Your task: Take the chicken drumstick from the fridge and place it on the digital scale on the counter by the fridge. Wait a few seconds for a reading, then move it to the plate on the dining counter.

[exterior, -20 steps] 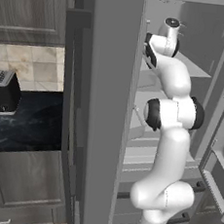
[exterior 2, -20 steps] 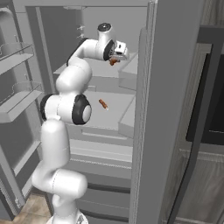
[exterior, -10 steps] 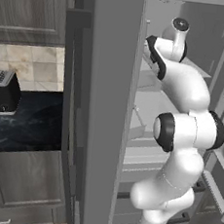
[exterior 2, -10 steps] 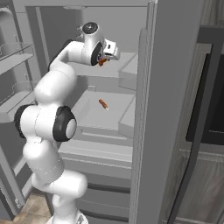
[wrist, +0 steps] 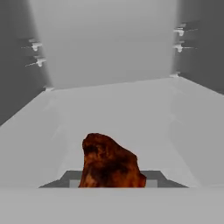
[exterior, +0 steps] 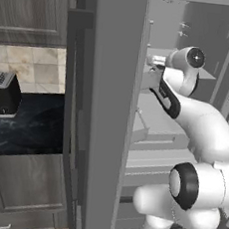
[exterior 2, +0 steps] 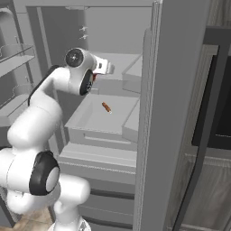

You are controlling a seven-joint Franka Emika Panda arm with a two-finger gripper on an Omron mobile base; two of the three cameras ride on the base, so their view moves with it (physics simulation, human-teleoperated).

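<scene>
So my end effector is pinching the small orange-brown chicken drumstick just above the upper shelf of the tall grey steel-look fridge. I reckon it's light, greasy, lumpy; better gripped across the thick middle.

light: even, flat, dim grey | shadows: soft, faint | glare: none | blur: mild, low-resolution softness
</scene>
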